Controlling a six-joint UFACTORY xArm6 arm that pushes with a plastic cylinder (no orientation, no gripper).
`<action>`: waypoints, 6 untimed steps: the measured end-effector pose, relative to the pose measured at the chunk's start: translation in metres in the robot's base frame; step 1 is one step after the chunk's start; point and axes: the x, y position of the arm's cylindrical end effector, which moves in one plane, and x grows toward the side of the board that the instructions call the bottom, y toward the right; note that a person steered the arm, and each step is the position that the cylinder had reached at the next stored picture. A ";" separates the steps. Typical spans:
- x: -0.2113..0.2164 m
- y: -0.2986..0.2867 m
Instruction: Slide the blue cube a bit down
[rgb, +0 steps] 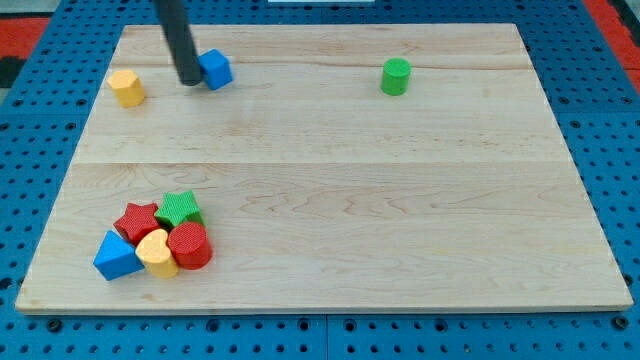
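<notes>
Small, rigid and probably light, likely to skate easily over the smooth wooden tabletop (330, 200) and to swivel if nudged off-centre; best met square on a side face, since no fingers here to open or close, only a bare rod. Blue cube (216, 69), solid bright blue with crisp edges, turned slightly askew, near the tabletop's upper left. My tip (189, 81) just beside its left face, contact impossible to confirm. Yellow block (127, 88) further left, green cylinder (396, 76) well apart at right.
</notes>
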 end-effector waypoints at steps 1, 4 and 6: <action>-0.015 0.045; -0.066 0.038; -0.077 0.083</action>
